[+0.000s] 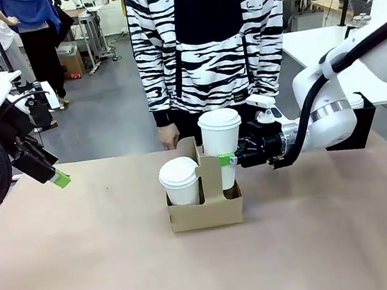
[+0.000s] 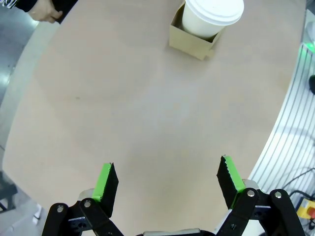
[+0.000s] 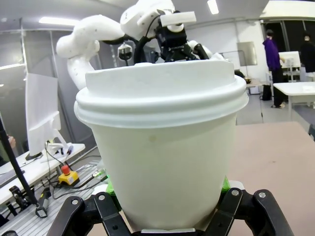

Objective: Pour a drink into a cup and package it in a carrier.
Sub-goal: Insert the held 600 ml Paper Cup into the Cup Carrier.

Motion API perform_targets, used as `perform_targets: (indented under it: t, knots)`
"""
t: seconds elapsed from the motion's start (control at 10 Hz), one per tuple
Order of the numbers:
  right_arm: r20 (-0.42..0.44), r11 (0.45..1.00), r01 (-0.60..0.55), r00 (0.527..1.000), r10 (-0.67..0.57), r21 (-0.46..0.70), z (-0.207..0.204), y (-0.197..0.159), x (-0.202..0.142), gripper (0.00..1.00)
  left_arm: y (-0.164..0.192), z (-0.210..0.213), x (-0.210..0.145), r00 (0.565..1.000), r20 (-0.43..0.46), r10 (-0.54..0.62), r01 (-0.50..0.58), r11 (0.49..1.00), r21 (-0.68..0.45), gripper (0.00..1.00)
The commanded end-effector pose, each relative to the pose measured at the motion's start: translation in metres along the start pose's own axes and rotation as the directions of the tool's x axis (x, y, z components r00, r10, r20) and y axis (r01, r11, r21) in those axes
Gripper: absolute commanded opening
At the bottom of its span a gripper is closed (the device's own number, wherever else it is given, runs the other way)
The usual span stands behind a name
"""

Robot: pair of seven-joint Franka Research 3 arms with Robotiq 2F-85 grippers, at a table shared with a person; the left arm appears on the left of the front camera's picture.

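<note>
Near the far edge of the table (image 1: 89, 275) the carrier (image 1: 207, 214) holds one lidded cup (image 1: 180, 181), while the right gripper (image 1: 227, 160) pinches the second cup (image 1: 220, 137) riding high in the free slot, so packaging likely needs it lowered straight down, then released; the left gripper (image 1: 59, 180) hangs spread by the left edge.
</note>
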State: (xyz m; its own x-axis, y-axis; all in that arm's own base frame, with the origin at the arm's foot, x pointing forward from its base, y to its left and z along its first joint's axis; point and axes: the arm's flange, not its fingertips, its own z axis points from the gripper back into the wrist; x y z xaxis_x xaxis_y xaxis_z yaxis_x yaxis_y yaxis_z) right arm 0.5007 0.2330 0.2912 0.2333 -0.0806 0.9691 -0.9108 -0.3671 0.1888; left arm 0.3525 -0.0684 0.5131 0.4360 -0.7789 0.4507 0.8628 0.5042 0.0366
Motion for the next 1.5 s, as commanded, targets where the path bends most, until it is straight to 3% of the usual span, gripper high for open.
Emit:
perform_targets:
  t: [0.0, 0.5, 1.3, 1.4]
  knots:
    - [-0.001, 0.999, -0.013, 1.0, 0.013, 0.043, 0.0, -0.005, -0.004, 0.8, 0.002, 0.002, 0.001, 1.0, -0.008, 0.009, -0.009, 1.0, -0.005, 1.0]
    - [-0.026, 0.997, 0.034, 0.999, -0.033, 0.072, 0.0, -0.007, -0.028, 0.8, 0.002, 0.002, 0.001, 1.0, -0.008, 0.009, -0.009, 1.0, -0.005, 1.0]
    - [-0.159, 0.99, 0.018, 0.987, 0.005, 0.141, 0.004, -0.016, -0.055, 0.8, 0.002, 0.002, 0.001, 1.0, -0.008, 0.009, -0.009, 1.0, -0.005, 1.0]
    - [-0.192, 0.99, 0.015, 0.981, 0.012, 0.141, 0.006, -0.014, -0.055, 1.0, 0.002, 0.002, 0.001, 1.0, -0.008, 0.009, -0.009, 1.0, -0.005, 1.0]
